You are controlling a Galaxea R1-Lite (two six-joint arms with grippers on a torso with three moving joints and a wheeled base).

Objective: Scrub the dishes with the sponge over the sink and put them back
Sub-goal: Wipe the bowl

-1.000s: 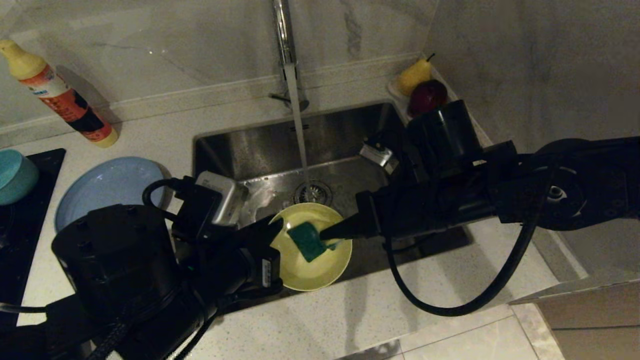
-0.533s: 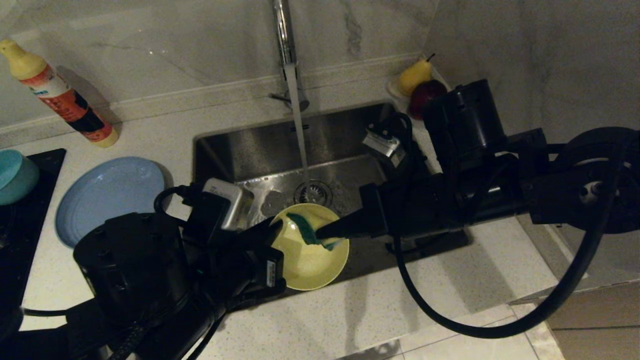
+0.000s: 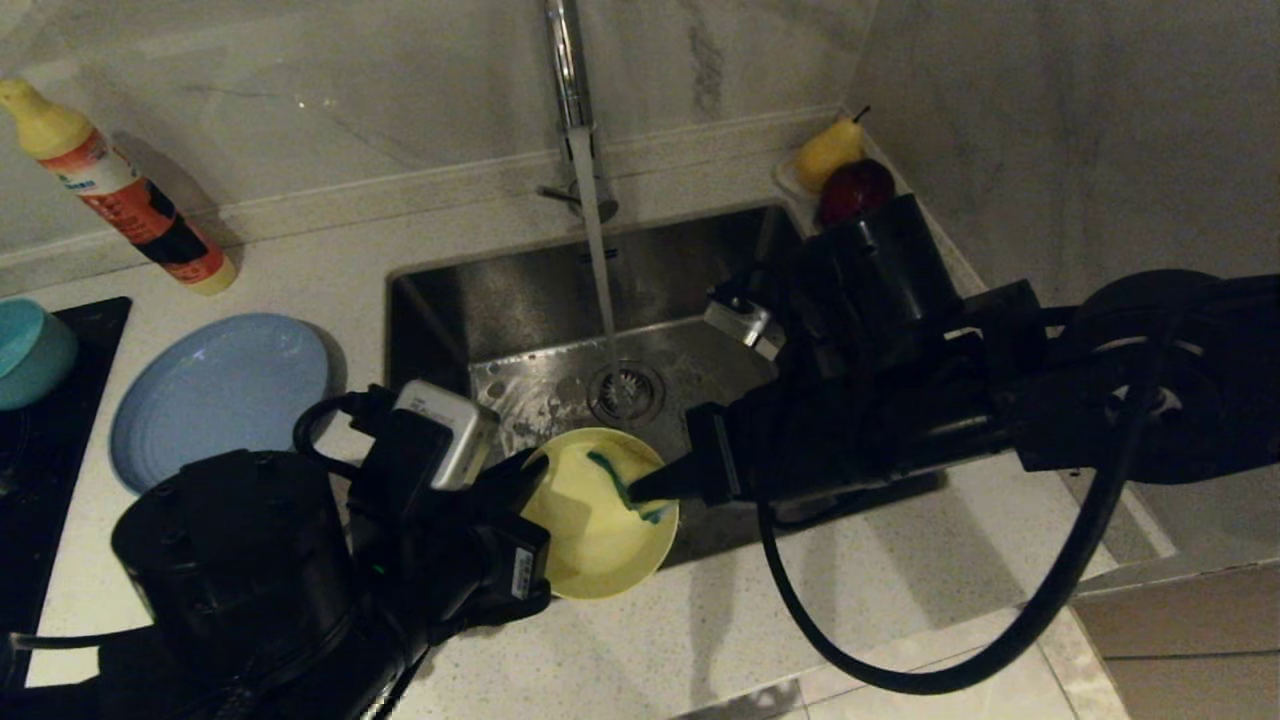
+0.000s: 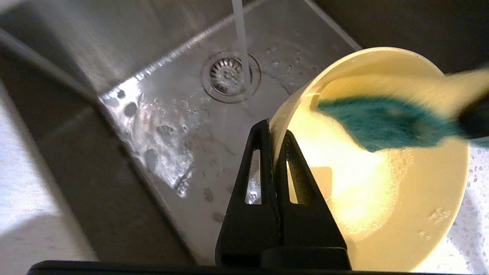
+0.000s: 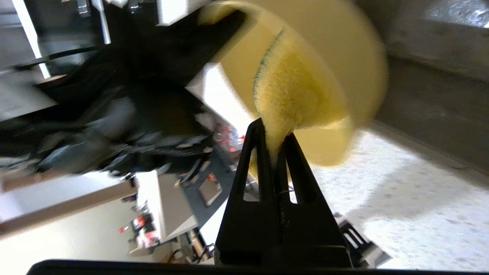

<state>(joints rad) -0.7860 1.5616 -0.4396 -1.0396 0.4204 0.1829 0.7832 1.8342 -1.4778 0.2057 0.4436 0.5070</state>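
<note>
Left gripper (image 4: 273, 141): my fingers clamped on the rim of the pale yellow bowl (image 3: 597, 515), tilted over the near edge of the sink (image 3: 700, 260).
Right gripper (image 5: 273, 143): my fingers pinched on the sponge (image 3: 622, 482), yellow side toward my wrist, green face apparently against the bowl's inside; blur leaves contact uncertain.
Tap (image 3: 568, 90): water running onto the drain (image 3: 626, 387).
Light-blue plate (image 3: 218, 392) on the counter and teal-blue bowl (image 3: 32, 352) on the black cooktop, left of the sink.

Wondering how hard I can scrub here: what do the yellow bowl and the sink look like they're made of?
Yellow bowl: matte and opaque with no sharp glare, probably plastic or matte-glazed ceramic. Sink: brushed stainless steel, grey with streaky reflections.
</note>
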